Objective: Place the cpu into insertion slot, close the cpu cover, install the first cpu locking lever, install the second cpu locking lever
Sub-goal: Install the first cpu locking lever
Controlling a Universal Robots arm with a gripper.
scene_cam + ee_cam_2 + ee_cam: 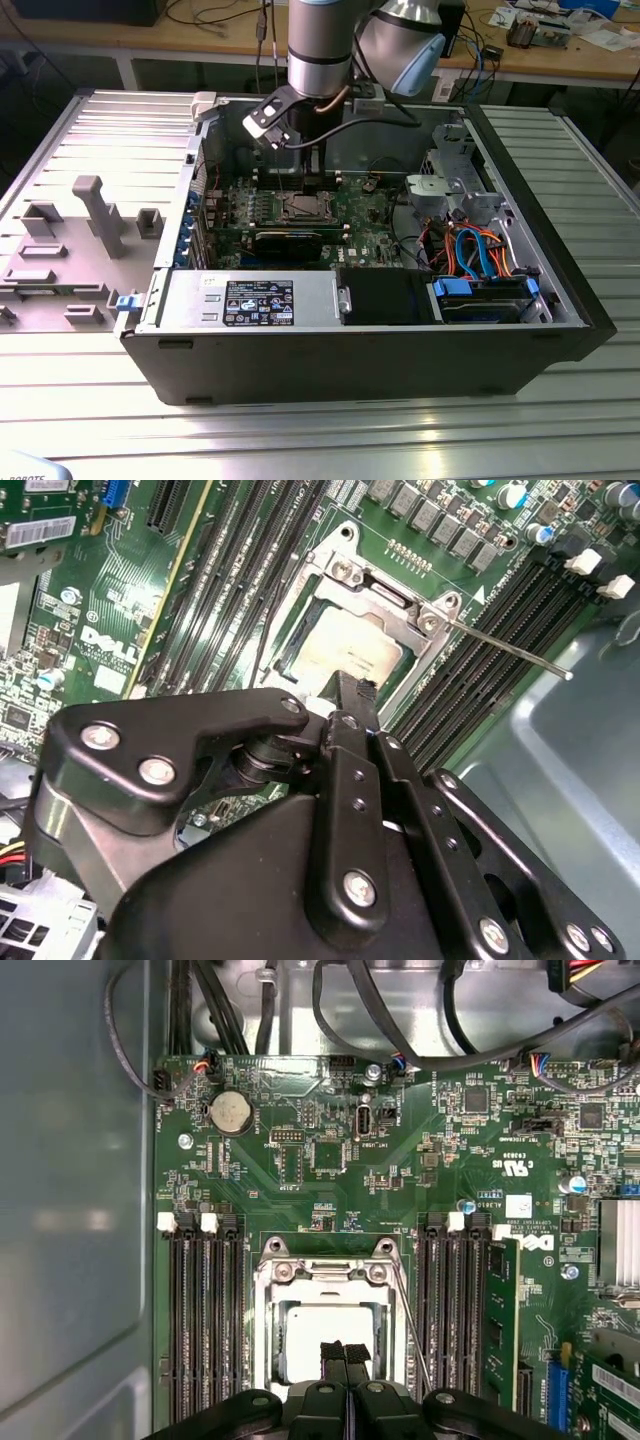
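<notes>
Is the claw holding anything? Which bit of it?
Nothing. The gripper is shut with nothing in it, poised over the cpu.

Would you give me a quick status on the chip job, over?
Gripper shut, right over the chip. Chip seated, cover looks down around it. One lever rod sticks out, unlatched.

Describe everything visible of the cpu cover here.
The cpu cover is a thin silver metal frame with a square cut-out, lying flat on the board, the cpu showing its pale top through it. The shut gripper hangs over one edge; contact is unclear. A wire lever runs alongside.
</notes>
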